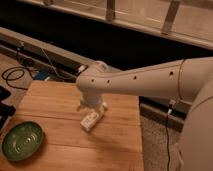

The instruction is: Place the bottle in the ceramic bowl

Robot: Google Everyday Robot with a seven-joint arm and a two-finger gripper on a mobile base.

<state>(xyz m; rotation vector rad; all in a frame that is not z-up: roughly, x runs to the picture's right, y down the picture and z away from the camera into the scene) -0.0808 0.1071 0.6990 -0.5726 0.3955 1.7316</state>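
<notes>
You have the end effector point(92, 106) well to the right of the ceramic bowl point(21, 142) and a little farther back, hanging well above the counter point(52, 102) at the end of the white arm point(135, 80), which reaches in from the right. Its fingers point(104, 106) point down and stand wide apart, gripping nothing. The bottle point(91, 121) lies on its side on the counter, also right of the ceramic bowl and well apart from it, directly beneath the end effector; you cannot tell whether either finger touches it. The ceramic bowl sits upright near the counter's front left corner. Behind the ceramic bowl, off the counter, dark cables point(15, 75) lie on the floor.
</notes>
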